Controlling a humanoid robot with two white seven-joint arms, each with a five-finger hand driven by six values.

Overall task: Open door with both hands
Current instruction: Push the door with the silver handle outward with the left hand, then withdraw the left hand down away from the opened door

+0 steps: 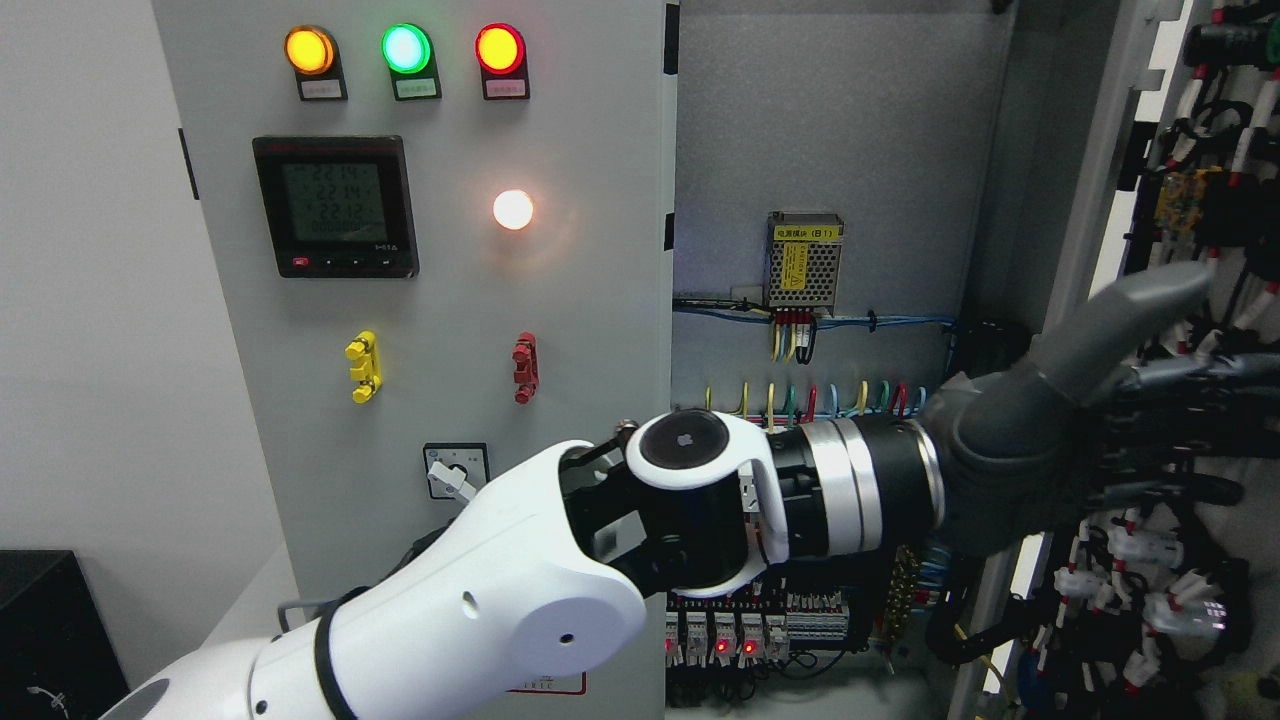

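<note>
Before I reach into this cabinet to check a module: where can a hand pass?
Free: the bare grey back panel above the power module. Crowded: the terminal rows at the bottom, the wired open door at right, and mid-height, where the left hand spans the opening.

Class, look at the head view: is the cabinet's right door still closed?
No. The right door is swung open, showing the wiring and terminal blocks inside the cabinet, with the left robot hand at the door's wired inner face.
</note>
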